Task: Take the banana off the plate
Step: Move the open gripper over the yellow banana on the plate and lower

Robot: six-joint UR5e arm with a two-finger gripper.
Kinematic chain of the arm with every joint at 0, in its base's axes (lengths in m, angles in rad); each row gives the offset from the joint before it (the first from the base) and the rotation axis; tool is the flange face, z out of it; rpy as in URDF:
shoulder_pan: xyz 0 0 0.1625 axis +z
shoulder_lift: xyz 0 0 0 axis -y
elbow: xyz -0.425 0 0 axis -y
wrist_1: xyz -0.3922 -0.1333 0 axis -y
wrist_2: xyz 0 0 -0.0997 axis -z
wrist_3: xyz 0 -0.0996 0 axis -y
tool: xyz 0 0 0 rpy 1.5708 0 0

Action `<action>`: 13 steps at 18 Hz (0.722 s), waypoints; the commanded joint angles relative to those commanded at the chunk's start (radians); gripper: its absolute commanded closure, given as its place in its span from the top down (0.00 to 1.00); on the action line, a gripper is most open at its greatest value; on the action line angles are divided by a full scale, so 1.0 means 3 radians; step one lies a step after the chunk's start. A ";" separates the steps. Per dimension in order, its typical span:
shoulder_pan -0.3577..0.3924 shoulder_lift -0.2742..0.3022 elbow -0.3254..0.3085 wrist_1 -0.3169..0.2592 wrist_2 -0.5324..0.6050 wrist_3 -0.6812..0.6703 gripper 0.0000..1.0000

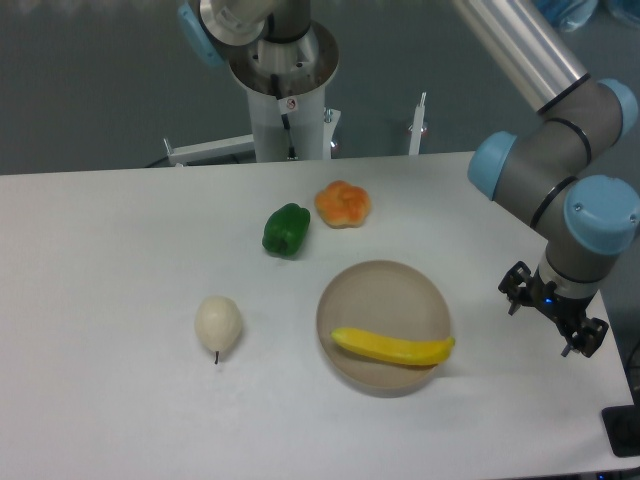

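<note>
The yellow banana [392, 347] lies across the front half of the round tan plate [380, 292], its right tip reaching the plate's right rim. My gripper [553, 318] hangs to the right of the plate, near the table's right edge, well apart from the banana. Its two dark fingers stand apart, open and empty.
A green pepper [286, 229] and an orange lumpy fruit [343, 204] sit behind the plate. A cream pear [218, 323] lies to the plate's left. The robot's base column [285, 90] stands at the table's back edge. A dark object [622, 430] sits off the right front corner.
</note>
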 joint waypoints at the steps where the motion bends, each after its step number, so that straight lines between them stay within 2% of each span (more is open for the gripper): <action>1: 0.0000 0.0000 -0.0005 0.0005 0.0000 -0.0005 1.00; 4: -0.0066 0.0010 -0.0025 0.0005 0.0000 -0.0051 1.00; 9: -0.0362 0.0041 -0.0117 0.0025 0.0005 -0.0358 1.00; 13: -0.0567 0.0107 -0.0286 0.0209 -0.0204 -0.0465 1.00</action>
